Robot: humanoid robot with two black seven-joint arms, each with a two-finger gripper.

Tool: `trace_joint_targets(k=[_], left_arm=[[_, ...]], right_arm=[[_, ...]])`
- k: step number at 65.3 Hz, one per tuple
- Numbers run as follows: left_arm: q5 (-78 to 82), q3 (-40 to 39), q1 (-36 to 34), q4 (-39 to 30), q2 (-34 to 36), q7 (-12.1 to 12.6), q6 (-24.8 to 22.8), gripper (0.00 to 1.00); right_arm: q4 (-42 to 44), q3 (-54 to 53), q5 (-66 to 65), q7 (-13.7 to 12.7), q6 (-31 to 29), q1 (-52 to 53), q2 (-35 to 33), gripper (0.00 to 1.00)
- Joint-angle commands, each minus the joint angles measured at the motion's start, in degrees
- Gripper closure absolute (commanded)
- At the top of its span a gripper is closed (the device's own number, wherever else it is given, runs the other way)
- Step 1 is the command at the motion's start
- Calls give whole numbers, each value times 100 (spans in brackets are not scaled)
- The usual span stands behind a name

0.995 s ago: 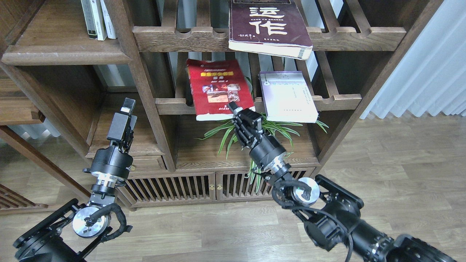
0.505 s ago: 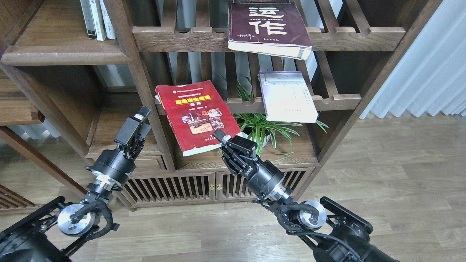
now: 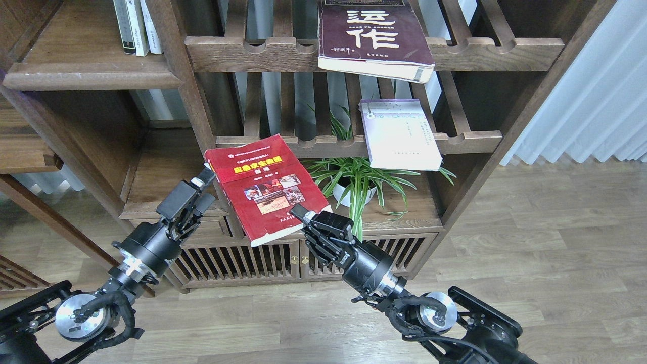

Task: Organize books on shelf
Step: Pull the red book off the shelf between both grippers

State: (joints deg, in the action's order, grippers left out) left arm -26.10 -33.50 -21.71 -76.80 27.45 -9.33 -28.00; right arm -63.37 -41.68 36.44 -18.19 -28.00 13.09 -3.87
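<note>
My right gripper [image 3: 305,213] is shut on the lower right corner of the red book [image 3: 263,184], holding it tilted in the air in front of the unit. My left gripper [image 3: 202,188] sits at the book's left spine edge; its fingers overlap and I cannot separate them. The pale lavender-white book [image 3: 402,134] lies flat on the middle slatted rack [image 3: 470,139]. Above it, the thick maroon book [image 3: 374,35] lies on the upper slatted rack [image 3: 242,55], overhanging the front rail. The solid plank shelf [image 3: 91,78] is at the upper left.
Thin white and grey books [image 3: 136,25] stand on the plank shelf. A potted green plant [image 3: 354,177] stands behind the red book on the lower board. Slatted cabinet doors [image 3: 252,260] are below, and a curtain [image 3: 596,101] hangs on the right.
The red book left the middle rack, carried down and left toward me by my right gripper. My left gripper swung right and lower, up to the book's spine edge.
</note>
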Motion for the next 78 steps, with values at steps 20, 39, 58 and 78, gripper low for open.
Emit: trace_joint_targets(k=[20,39,58,78], left_arm=[[0,309,36,-19,-152,10,0,1],[0,309,1,-46,-178,10,0,5],[61,318,1,-81,-231,19,0,16],[70,309,44,-81,-196,1,0,43]], right_arm=[[0,10,-67,-264,0,-8,-9,96],[0,10,-137,-404,0,-34,0,96],[9,46,-190,-404,0,-69,9,95],[9,125,-216,-440,0,-61,9,95]])
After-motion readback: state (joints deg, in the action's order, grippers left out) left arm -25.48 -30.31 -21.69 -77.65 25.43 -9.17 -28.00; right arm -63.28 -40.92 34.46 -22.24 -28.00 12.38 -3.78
